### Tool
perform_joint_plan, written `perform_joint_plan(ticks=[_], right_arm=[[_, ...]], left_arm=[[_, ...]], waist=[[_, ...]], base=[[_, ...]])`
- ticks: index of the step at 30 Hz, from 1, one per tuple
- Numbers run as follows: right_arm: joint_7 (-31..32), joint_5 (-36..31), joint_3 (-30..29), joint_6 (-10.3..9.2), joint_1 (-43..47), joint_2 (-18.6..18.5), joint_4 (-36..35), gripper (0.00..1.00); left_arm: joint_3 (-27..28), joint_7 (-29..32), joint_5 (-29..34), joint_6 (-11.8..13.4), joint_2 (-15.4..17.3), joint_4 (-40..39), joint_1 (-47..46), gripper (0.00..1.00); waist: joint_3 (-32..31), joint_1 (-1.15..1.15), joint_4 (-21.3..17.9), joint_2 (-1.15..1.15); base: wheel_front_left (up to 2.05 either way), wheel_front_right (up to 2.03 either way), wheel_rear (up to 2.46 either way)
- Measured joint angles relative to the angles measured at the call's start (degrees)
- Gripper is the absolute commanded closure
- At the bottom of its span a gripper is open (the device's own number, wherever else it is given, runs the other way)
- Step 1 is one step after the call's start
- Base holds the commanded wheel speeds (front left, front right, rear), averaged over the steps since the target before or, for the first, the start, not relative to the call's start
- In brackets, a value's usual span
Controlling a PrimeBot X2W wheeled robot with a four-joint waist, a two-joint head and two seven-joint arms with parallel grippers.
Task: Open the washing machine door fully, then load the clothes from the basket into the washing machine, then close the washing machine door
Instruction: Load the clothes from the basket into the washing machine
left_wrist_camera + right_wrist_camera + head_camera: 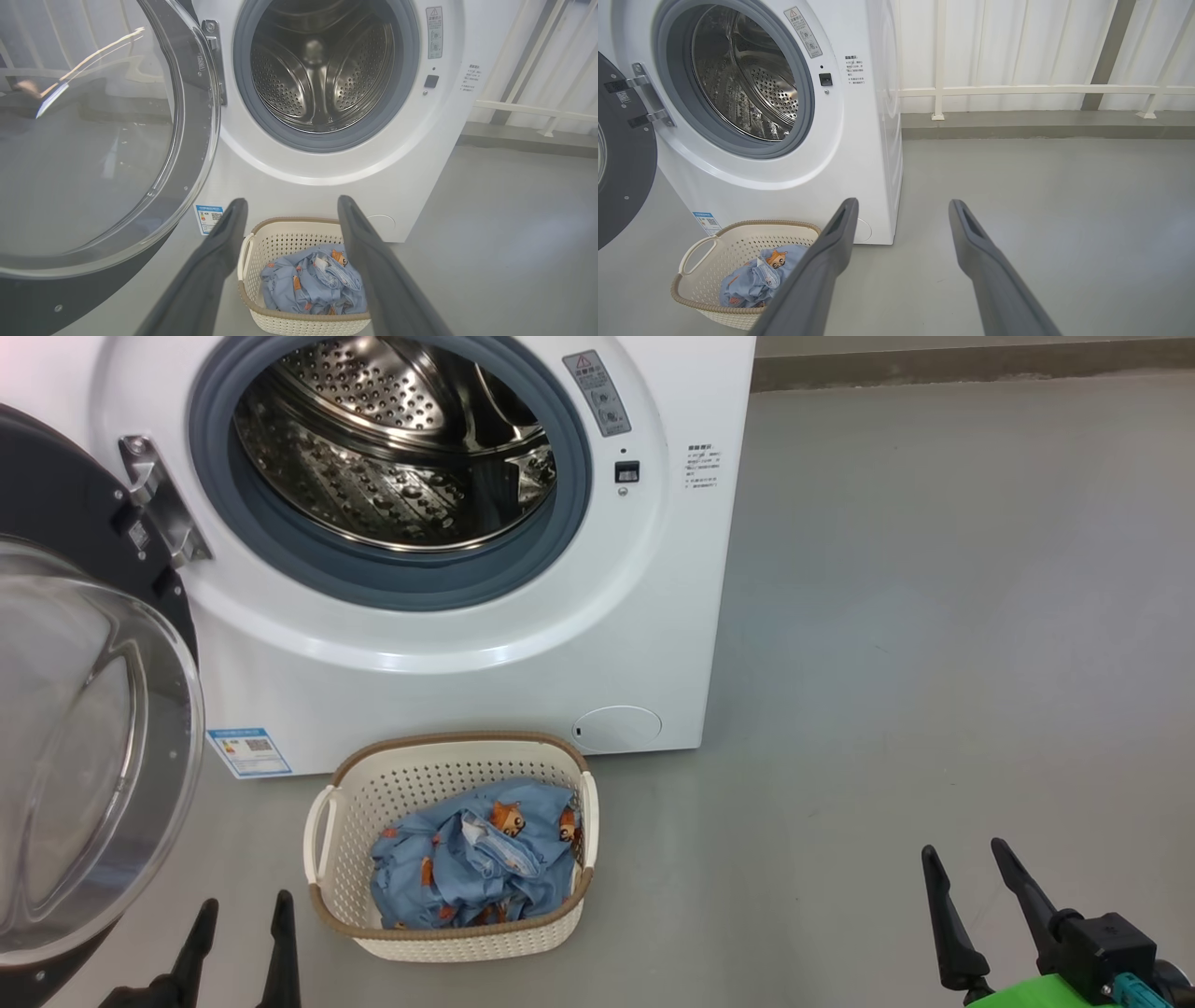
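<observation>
Lying in the basket [439,784] are the clothes [476,868]; the left gripper [246,898] and right gripper [962,845] are hanging wide open, empty.

You lose the washing machine door [84,728] past the head view's left and bottom edges. The washing machine [448,653] is cropped at the top. Print on the warning label [597,392] and blue sticker [248,751]: too small to read. The basket [448,775] wall hides the clothes' [476,873] underside. Right wrist view: the right gripper [902,205] covers the basket's near corner.
</observation>
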Motion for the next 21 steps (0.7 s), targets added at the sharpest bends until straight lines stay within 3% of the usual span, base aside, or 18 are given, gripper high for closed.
perform_joint_plan(ticks=[10, 21], right_arm=[[0.0, 0.0, 0.1, 0.00, 0.0, 0.1, 0.2, 0.00], [0.0, 0.0, 0.2, 0.00, -0.1, 0.1, 0.2, 0.00]], left_arm=[[0.4, 0.0, 1.0, 0.0, -0.1, 0.3, 0.0, 0.00], [0.5, 0.0, 1.3, 0.0, -0.8, -0.6, -0.6, 0.00]], waist=[[0.6, 0.00, 0.2, 0.00], [2.7, 0.00, 0.0, 0.00]], base=[[0.73, -0.72, 0.00], [1.94, -1.94, 0.00]])
